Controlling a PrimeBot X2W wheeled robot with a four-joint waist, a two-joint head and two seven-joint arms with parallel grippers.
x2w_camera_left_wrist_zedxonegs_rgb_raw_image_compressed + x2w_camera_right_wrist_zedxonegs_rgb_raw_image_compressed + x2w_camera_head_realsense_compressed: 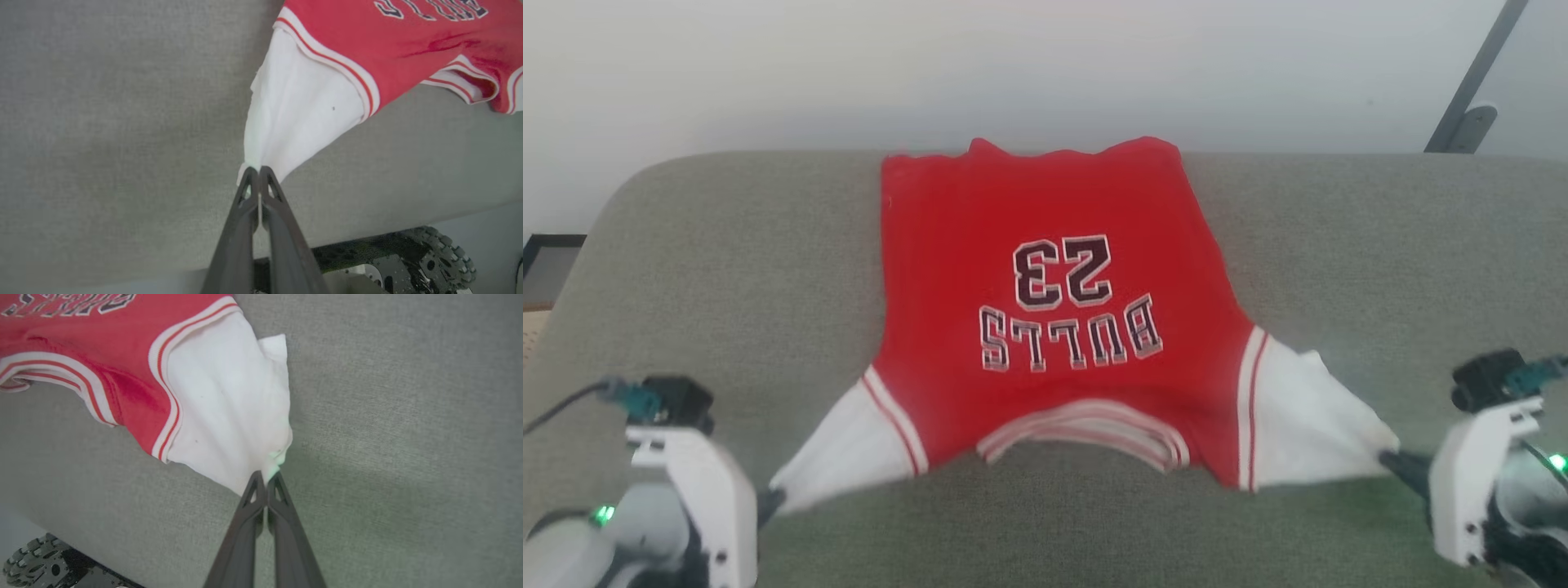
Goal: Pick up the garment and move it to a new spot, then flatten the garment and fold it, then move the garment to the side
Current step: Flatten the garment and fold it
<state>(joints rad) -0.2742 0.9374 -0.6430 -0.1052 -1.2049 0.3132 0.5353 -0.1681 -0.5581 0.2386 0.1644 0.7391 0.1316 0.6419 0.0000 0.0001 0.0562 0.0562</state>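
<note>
The garment [1054,327], a red jersey with white short sleeves and black "BULLS 23" lettering, lies spread chest-up on the grey couch cushion [727,269], collar toward me. My left gripper [772,502] is shut on the tip of its left white sleeve [298,110], pulling it taut toward the lower left. At the lower right, my right gripper [1392,461] is shut on the tip of the other white sleeve [229,408], stretching it outward. In each wrist view the dark fingers [259,179] [265,482] pinch the sleeve cloth just above the cushion.
The cushion's front edge runs close below the collar. A pale wall [1013,73] stands behind the couch, with a dark metal bracket [1470,98] at the upper right. My wheeled base [429,257] shows below the cushion edge.
</note>
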